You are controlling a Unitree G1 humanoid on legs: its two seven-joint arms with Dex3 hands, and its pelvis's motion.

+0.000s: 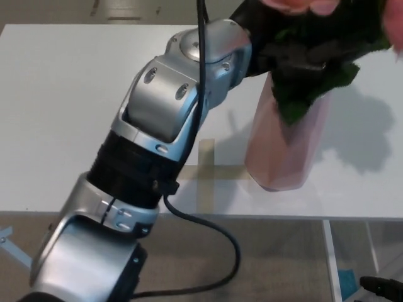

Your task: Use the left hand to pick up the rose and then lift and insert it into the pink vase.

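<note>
My left arm reaches from the lower left up across the white table (56, 113). Its black hand (286, 50) is at the top, shut on the rose among the green leaves (315, 75). The pink petals of the rose (302, 5) show blurred at the top edge. The leaves hang into and over the mouth of the pink vase (283, 151), which stands upright near the table's front edge. The stem's lower end is hidden behind the leaves. The tip of my right hand shows at the lower right.
Strips of tan tape (206, 170) form a cross on the table just left of the vase. The table's front edge (252, 215) runs below the vase, with the floor beyond. The dark tip of my right hand is at the lower right.
</note>
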